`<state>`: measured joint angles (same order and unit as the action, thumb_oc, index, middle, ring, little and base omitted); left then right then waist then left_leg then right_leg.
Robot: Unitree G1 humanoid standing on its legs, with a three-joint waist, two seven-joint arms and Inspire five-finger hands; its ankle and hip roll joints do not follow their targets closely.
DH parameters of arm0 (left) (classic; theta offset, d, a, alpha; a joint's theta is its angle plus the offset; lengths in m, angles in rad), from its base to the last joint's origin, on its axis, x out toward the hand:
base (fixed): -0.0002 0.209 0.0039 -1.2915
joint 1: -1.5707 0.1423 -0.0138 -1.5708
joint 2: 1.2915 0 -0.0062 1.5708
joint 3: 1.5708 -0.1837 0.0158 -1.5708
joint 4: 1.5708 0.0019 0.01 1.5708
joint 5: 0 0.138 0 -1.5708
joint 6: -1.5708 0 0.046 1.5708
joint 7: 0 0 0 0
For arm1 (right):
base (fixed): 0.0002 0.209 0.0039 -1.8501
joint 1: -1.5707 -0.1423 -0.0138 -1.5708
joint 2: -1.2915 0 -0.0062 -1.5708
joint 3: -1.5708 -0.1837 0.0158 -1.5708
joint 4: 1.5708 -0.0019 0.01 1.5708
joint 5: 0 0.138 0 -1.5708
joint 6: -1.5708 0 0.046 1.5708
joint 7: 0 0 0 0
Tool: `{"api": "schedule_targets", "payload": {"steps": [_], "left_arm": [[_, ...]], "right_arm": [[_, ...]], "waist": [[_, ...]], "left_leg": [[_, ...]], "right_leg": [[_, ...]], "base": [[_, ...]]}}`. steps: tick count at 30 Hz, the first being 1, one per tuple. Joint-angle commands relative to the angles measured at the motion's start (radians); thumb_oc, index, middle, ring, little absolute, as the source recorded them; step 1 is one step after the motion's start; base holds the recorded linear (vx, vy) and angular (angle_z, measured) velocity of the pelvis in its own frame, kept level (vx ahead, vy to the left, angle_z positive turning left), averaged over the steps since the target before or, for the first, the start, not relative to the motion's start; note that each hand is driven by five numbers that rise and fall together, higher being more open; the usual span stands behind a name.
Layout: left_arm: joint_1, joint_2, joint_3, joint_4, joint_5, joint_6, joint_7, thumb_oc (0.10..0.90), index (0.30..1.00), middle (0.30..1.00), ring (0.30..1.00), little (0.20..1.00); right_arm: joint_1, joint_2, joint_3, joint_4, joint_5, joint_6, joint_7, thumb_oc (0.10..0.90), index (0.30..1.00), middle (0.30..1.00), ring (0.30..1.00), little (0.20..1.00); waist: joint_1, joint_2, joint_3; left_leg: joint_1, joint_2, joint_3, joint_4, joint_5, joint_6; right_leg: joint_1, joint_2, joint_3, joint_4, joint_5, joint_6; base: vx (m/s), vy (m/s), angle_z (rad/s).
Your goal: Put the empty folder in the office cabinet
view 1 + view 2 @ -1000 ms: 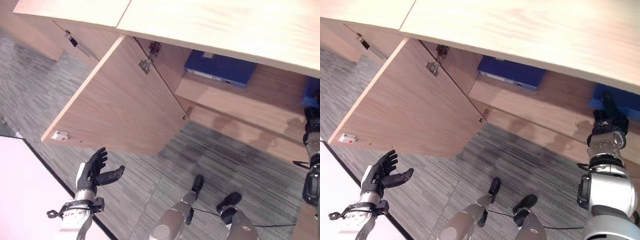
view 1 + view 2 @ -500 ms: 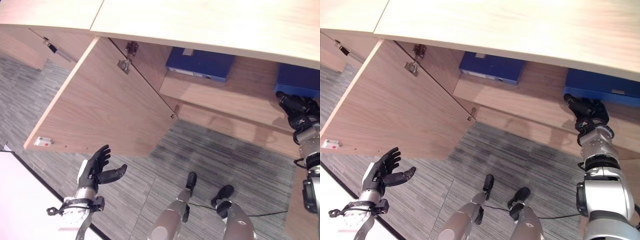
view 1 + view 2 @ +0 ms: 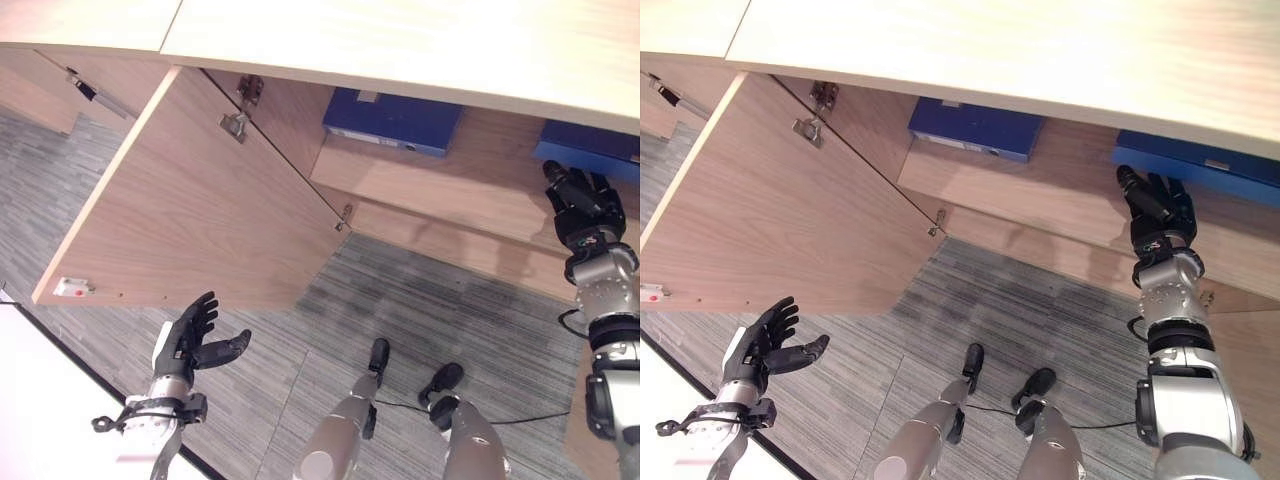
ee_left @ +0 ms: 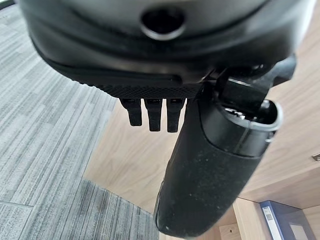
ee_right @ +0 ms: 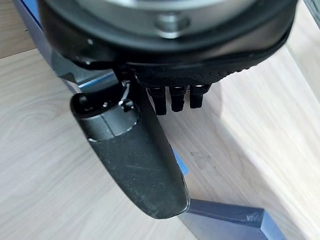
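Observation:
Two blue folders lie flat on the open cabinet's shelf (image 3: 470, 185): one at the left (image 3: 395, 120), the other at the right (image 3: 1210, 165). My right hand (image 3: 1155, 215) is raised in front of the right folder's near edge with its fingers straight and open; I cannot tell whether they touch it. In the right wrist view that folder's corner (image 5: 225, 217) lies on the shelf wood past the thumb (image 5: 135, 160). My left hand (image 3: 190, 340) hangs open over the carpet, below the door, holding nothing.
The cabinet door (image 3: 200, 200) stands swung wide to the left, with its hinges (image 3: 235, 120) along its right edge. A closed door with a dark handle (image 3: 85, 88) is further left. A white tabletop (image 3: 40, 400) fills the lower left corner. Grey carpet (image 3: 470, 310) lies before the cabinet.
The whole view has shifted, bringing the right folder further into sight. My right hand has stayed at that folder, its fingers now more upright. The left hand has barely moved.

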<state>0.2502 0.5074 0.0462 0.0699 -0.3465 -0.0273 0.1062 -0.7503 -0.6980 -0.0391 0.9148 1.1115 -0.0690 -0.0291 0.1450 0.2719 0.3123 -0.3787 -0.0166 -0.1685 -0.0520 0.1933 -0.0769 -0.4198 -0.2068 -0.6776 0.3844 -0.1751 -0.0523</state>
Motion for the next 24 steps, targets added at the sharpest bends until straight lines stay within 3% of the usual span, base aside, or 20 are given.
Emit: {"api": "schedule_targets", "payload": {"steps": [1,3,4,5,6,14,24], "left_arm": [[-0.010,0.038,0.102,-0.011,0.007,-0.077,0.033,0.800,0.900,0.900,0.900,0.900],[-0.001,0.051,0.107,-0.039,0.014,-0.081,0.032,0.800,0.900,0.900,0.900,0.900],[-0.001,0.047,0.109,-0.040,0.014,-0.080,0.032,0.800,0.900,0.900,0.900,0.900],[0.022,0.061,0.117,-0.090,0.034,-0.074,0.025,0.800,0.900,0.900,0.900,0.900],[0.041,0.050,0.132,-0.110,0.040,-0.062,0.015,0.800,0.900,0.900,0.900,0.900],[0.058,0.087,0.155,-0.147,0.044,-0.022,-0.083,0.800,0.900,0.900,0.900,0.900],[0.017,0.065,0.159,-0.141,0.097,-0.003,-0.103,0.800,0.900,0.900,0.900,0.900]], "right_arm": [[-0.090,-0.205,0.149,0.038,-0.348,0.023,-0.007,0.800,0.900,0.900,0.900,0.900],[-0.218,-0.292,0.280,0.282,-0.592,0.106,-0.043,0.800,0.900,0.900,0.900,0.900],[-0.228,-0.292,0.288,0.288,-0.592,0.105,-0.041,0.800,0.900,0.900,0.900,0.900],[-0.262,-0.306,0.395,0.413,-0.830,0.169,-0.024,0.800,0.900,0.900,0.900,0.900],[-0.284,-0.305,0.437,0.447,-0.896,0.181,0.000,0.800,0.900,0.900,0.900,0.900],[-0.105,-0.281,0.460,0.560,-1.074,0.234,0.198,0.800,0.900,0.900,0.900,0.900],[0.001,-0.222,0.509,0.461,-1.105,0.245,0.328,0.800,0.900,0.900,0.900,0.900]], "waist": [[0.000,-0.067,0.026],[0.003,-0.065,0.031],[-0.001,-0.063,0.033],[0.011,-0.062,0.035],[0.003,-0.058,0.036],[0.005,-0.043,0.032],[-0.010,-0.047,0.032]], "left_leg": [[0.054,-0.042,0.108,-0.035,-0.058,-0.037],[0.048,-0.039,0.112,-0.035,-0.055,-0.034],[0.048,-0.039,0.111,-0.035,-0.055,-0.033],[0.044,-0.041,0.107,-0.035,-0.052,-0.030],[0.039,-0.041,0.103,-0.035,-0.050,-0.030],[0.024,-0.056,0.092,-0.035,-0.039,-0.032],[0.022,-0.056,0.111,-0.035,-0.045,-0.031]], "right_leg": [[0.170,0.065,0.133,-0.340,0.133,0.104],[0.164,0.066,0.136,-0.346,0.146,0.106],[0.164,0.066,0.136,-0.347,0.146,0.106],[0.166,0.070,0.131,-0.354,0.149,0.108],[0.166,0.071,0.128,-0.359,0.152,0.109],[0.165,0.067,0.120,-0.362,0.159,0.114],[0.158,0.066,0.150,-0.372,0.170,0.115]], "base": [[0.00,0.000,0.00],[-0.03,0.021,0.00],[-0.04,-0.004,-0.01],[0.00,0.000,0.00],[0.00,0.000,0.00],[0.00,0.002,0.02],[0.00,0.009,-0.04]]}}
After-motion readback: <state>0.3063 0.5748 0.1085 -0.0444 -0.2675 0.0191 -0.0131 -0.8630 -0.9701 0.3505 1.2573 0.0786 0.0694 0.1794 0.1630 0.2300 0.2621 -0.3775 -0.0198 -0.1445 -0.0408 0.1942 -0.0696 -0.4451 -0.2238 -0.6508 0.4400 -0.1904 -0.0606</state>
